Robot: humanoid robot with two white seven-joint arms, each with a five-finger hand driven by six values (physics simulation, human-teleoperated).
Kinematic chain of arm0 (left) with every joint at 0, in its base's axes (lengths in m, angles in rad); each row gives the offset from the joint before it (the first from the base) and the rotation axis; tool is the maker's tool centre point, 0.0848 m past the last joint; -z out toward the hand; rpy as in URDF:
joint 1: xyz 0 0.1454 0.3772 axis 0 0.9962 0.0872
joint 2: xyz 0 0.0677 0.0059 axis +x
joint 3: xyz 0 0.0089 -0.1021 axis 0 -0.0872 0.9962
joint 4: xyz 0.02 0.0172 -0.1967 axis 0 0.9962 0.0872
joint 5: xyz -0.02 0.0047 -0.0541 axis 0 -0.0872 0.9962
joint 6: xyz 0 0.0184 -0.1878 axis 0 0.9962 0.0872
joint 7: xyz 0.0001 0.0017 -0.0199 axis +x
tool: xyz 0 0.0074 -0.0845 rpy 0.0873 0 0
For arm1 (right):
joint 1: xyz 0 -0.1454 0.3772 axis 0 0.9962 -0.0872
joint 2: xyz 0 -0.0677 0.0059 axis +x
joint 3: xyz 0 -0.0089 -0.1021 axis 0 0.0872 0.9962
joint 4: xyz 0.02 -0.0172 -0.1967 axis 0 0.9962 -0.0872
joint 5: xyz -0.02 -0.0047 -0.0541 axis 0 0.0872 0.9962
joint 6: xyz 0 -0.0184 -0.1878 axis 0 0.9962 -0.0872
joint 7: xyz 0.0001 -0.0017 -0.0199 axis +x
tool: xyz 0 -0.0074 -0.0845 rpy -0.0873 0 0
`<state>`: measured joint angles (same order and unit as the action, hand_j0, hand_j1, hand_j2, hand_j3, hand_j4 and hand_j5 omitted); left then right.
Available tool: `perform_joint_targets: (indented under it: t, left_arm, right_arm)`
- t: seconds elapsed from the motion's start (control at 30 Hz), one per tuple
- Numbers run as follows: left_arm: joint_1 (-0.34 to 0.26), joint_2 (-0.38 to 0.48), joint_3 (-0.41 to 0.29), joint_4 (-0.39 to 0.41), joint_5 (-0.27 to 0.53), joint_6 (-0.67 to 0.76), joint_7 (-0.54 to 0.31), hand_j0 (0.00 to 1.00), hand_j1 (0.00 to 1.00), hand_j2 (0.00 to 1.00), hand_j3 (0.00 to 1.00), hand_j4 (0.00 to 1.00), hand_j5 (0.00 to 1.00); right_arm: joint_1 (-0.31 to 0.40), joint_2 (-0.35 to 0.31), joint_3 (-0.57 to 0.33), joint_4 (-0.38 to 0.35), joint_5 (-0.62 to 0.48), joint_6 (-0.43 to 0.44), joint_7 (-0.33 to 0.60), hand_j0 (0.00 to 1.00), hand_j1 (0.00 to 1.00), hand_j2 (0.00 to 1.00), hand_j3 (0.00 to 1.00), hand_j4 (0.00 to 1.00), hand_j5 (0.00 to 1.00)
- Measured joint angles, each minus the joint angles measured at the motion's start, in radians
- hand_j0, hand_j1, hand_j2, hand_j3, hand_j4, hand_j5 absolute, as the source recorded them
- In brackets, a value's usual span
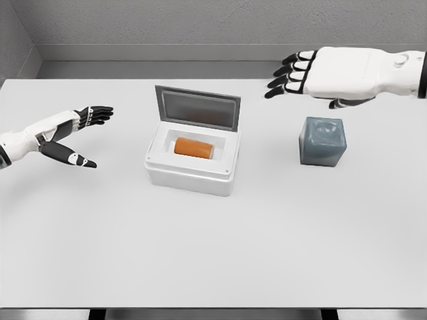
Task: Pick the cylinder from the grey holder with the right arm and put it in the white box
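An orange cylinder (194,148) lies on its side inside the white box (192,175), whose grey lid (197,109) stands open at the back. The grey holder (323,141) sits to the right of the box with nothing in its top. My right hand (291,73) hovers above and behind the holder, fingers spread and holding nothing. My left hand (83,130) floats over the table at the far left, fingers relaxed and apart, well away from the box.
The white table (213,253) spans the view, with its front edge near the bottom of the picture. A grey wall runs along the back.
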<state>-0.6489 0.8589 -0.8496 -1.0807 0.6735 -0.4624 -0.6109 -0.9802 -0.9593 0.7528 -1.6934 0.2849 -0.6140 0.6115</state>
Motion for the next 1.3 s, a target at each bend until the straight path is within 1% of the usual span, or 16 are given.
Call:
perform_joint_targets:
  t: [0.03, 0.07, 0.13, 0.2, 0.27, 0.33, 0.47, 0.5, 0.63, 0.73, 0.83, 1.0, 1.1, 1.3]
  left_arm:
    - [0.000, 0.001, 0.000, 0.000, -0.001, -0.020, 0.000, 1.00, 1.00, 1.00, 1.00, 1.00, 1.00]
    - [-0.005, 0.002, 0.000, -0.001, -0.001, -0.048, 0.000, 1.00, 1.00, 1.00, 1.00, 1.00, 1.00]
    - [-0.026, 0.002, 0.005, -0.012, -0.002, -0.096, 0.000, 1.00, 1.00, 1.00, 1.00, 1.00, 1.00]
    - [-0.040, -0.003, 0.016, -0.017, -0.002, -0.113, 0.000, 1.00, 1.00, 1.00, 1.00, 1.00, 1.00]
    - [-0.067, -0.022, 0.023, -0.017, -0.001, -0.090, 0.000, 1.00, 1.00, 1.00, 1.00, 1.00, 1.00]
    - [-0.100, -0.058, 0.026, 0.001, -0.004, -0.054, 0.000, 1.00, 1.00, 1.00, 1.00, 1.00, 1.00]
    - [-0.117, -0.129, 0.029, 0.032, -0.030, 0.010, 0.000, 1.00, 1.00, 1.00, 1.00, 1.00, 1.00]
    - [-0.133, -0.142, 0.029, 0.035, -0.032, 0.020, 0.000, 1.00, 1.00, 1.00, 1.00, 1.00, 1.00]
    - [-0.169, -0.188, 0.030, 0.035, -0.028, 0.049, 0.000, 1.00, 1.00, 1.00, 1.00, 1.00, 1.00]
    - [-0.170, -0.208, 0.029, 0.023, -0.027, 0.058, 0.000, 1.00, 1.00, 1.00, 1.00, 1.00, 1.00]
    - [-0.161, -0.205, 0.029, -0.039, -0.027, 0.060, 0.000, 1.00, 1.00, 1.00, 1.00, 1.00, 1.00]
    - [-0.146, -0.196, 0.028, -0.109, -0.027, 0.055, 0.000, 1.00, 1.00, 1.00, 1.00, 1.00, 1.00]
    - [-0.138, -0.187, 0.028, -0.128, -0.026, 0.053, 0.000, 1.00, 1.00, 1.00, 1.00, 1.00, 1.00]
    - [-0.124, -0.179, 0.029, -0.141, -0.012, 0.047, 0.000, 1.00, 1.00, 1.00, 1.00, 1.00, 1.00]
  right_arm:
    - [0.020, -0.010, -0.003, -0.001, -0.003, 0.000, 0.000, 1.00, 1.00, 1.00, 1.00, 1.00, 1.00]
    - [0.025, -0.018, -0.005, -0.002, -0.005, 0.000, 0.000, 1.00, 1.00, 1.00, 1.00, 1.00, 1.00]
    - [0.025, -0.038, -0.008, -0.002, -0.008, 0.000, 0.000, 1.00, 1.00, 1.00, 1.00, 1.00, 1.00]
    - [0.026, -0.050, -0.008, -0.003, -0.009, 0.000, 0.000, 1.00, 1.00, 1.00, 1.00, 1.00, 1.00]
    - [0.028, -0.057, -0.008, -0.003, -0.010, 0.000, 0.000, 1.00, 1.00, 1.00, 1.00, 1.00, 1.00]
    - [0.029, -0.060, -0.008, -0.003, -0.011, 0.000, 0.000, 1.00, 1.00, 1.00, 1.00, 1.00, 1.00]
    - [0.034, -0.064, -0.007, -0.003, -0.011, 0.000, 0.000, 1.00, 1.00, 1.00, 1.00, 1.00, 1.00]
    - [0.034, -0.065, -0.007, -0.003, -0.011, 0.001, 0.000, 1.00, 1.00, 1.00, 1.00, 1.00, 1.00]
    - [0.034, -0.079, -0.007, -0.003, -0.011, 0.000, 0.000, 1.00, 1.00, 1.00, 1.00, 1.00, 1.00]
    - [0.035, -0.082, -0.005, -0.004, -0.011, 0.000, 0.000, 1.00, 1.00, 1.00, 1.00, 1.00, 1.00]
    - [0.035, -0.084, 0.001, -0.005, -0.011, 0.000, 0.000, 1.00, 1.00, 1.00, 1.00, 1.00, 1.00]
    - [0.034, -0.085, 0.003, -0.007, -0.011, 0.001, 0.000, 1.00, 1.00, 1.00, 1.00, 1.00, 1.00]
    - [0.034, -0.091, 0.006, -0.008, -0.011, 0.001, 0.000, 1.00, 1.00, 1.00, 1.00, 1.00, 1.00]
    - [0.034, -0.110, 0.007, -0.019, -0.011, 0.001, 0.000, 1.00, 1.00, 1.00, 1.00, 1.00, 1.00]
